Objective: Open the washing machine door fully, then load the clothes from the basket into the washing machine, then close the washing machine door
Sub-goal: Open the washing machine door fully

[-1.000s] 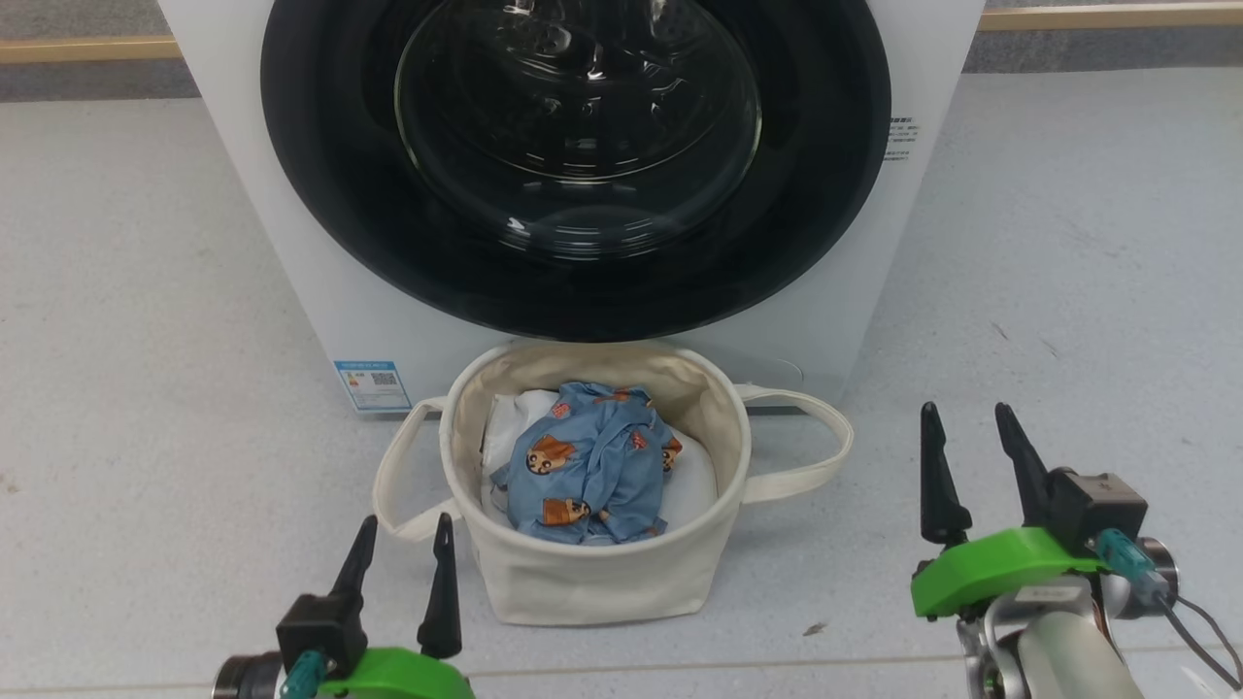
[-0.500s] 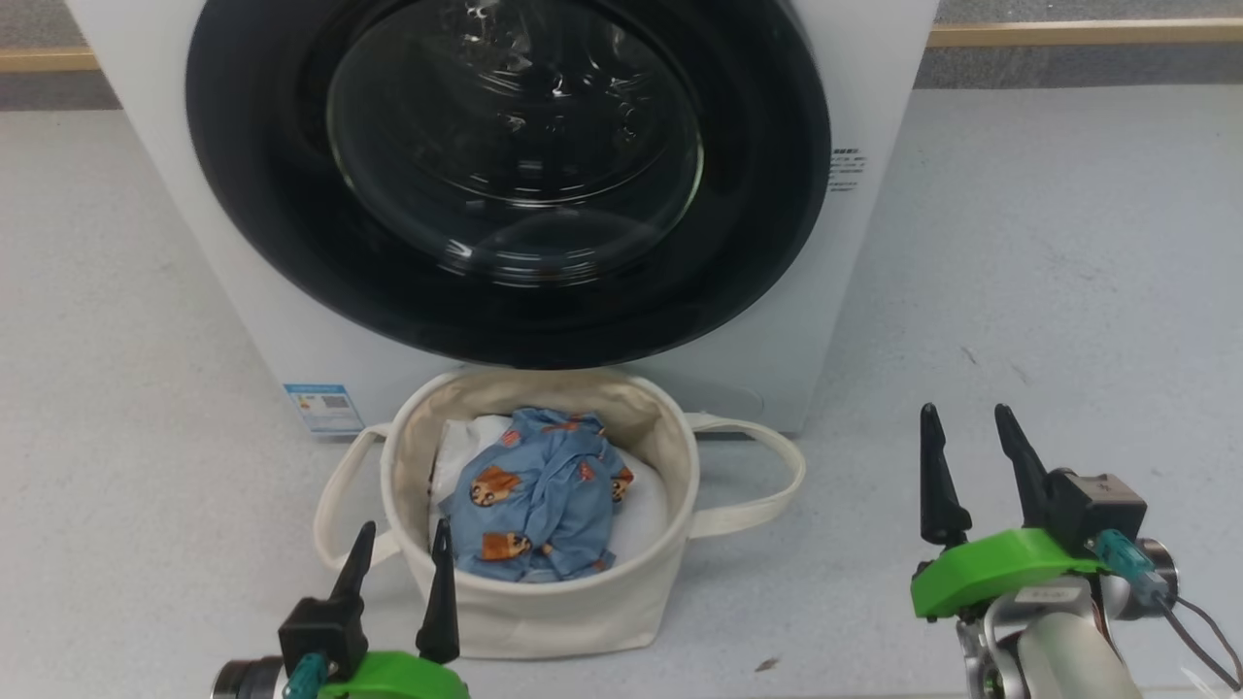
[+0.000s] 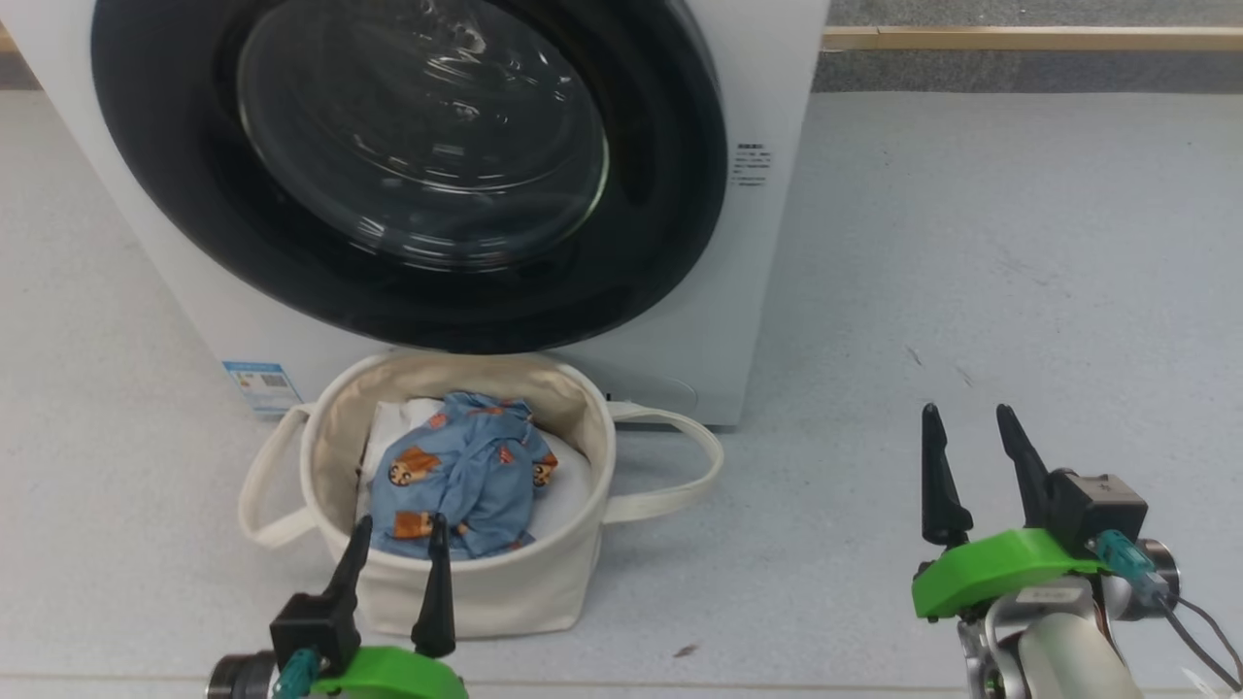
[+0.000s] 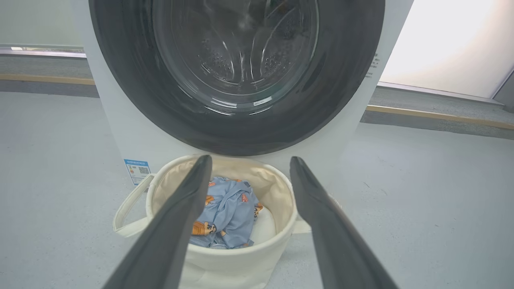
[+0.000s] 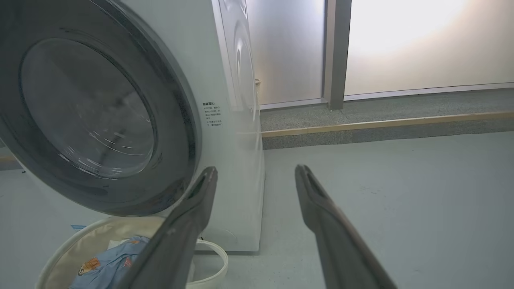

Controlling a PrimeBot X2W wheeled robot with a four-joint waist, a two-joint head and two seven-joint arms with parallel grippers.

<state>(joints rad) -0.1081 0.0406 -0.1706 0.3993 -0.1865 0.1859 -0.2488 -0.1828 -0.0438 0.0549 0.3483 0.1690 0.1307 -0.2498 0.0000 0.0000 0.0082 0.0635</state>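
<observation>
The white washing machine (image 3: 767, 282) stands ahead at the upper left, its round black-rimmed door (image 3: 670, 194) lying flush against its front. Right below the door sits the cream basket (image 3: 505, 592) with the light-blue bear-print clothes (image 3: 456, 476) on a white cloth inside. My left gripper (image 3: 400, 526) is open and empty, its tips in front of the basket's near rim. Over bare floor, my right gripper (image 3: 966, 416) stands open and empty, well right of the washer. The left wrist view looks at the door (image 4: 353, 80), the basket (image 4: 241, 269) and the clothes (image 4: 233, 208) between my fingers.
Grey floor (image 3: 971, 243) spreads wide to the right of the washer. A raised kerb with a wooden strip (image 3: 1029, 39) runs along the back. The basket's loop handles (image 3: 680, 485) stick out on both sides. A blue label (image 3: 257, 385) marks the washer's lower left corner.
The head camera has swung right, so washer and basket sit further left in the picture. Both grippers keep their places in the frame and stay open.
</observation>
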